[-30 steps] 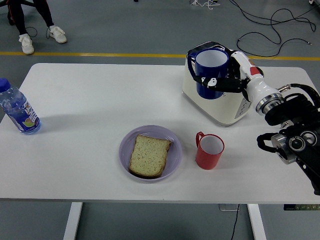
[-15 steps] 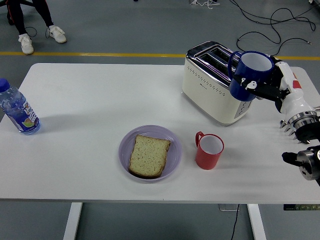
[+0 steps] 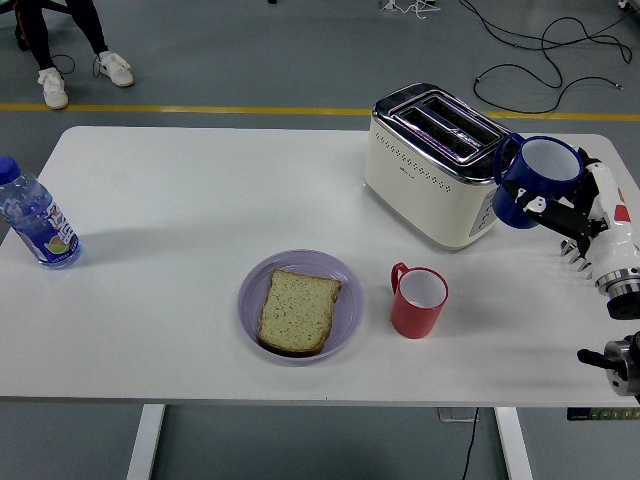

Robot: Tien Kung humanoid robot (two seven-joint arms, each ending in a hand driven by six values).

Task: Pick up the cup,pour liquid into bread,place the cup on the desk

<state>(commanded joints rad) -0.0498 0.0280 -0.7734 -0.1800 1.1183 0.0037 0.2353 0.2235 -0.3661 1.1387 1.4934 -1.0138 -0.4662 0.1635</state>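
My right hand (image 3: 560, 205) holds a blue cup (image 3: 536, 180) upright, right of the toaster and well above the table's right side. Its handle points left toward the toaster. A slice of bread (image 3: 298, 311) lies on a lilac plate (image 3: 345, 280) near the table's front middle. A red cup (image 3: 418, 301) stands upright just right of the plate, handle to the left. The blue cup is well to the right of and behind the bread. My left arm does not show.
A cream toaster (image 3: 432, 168) stands at the back right, close to the blue cup. A water bottle (image 3: 36, 218) with a blue cap stands at the far left edge. A person's legs (image 3: 60, 45) show on the floor at top left.
My right hand has carried the blue cup rightward and down, from in front of the toaster's top to its right side. The arm has drawn back toward the right edge.
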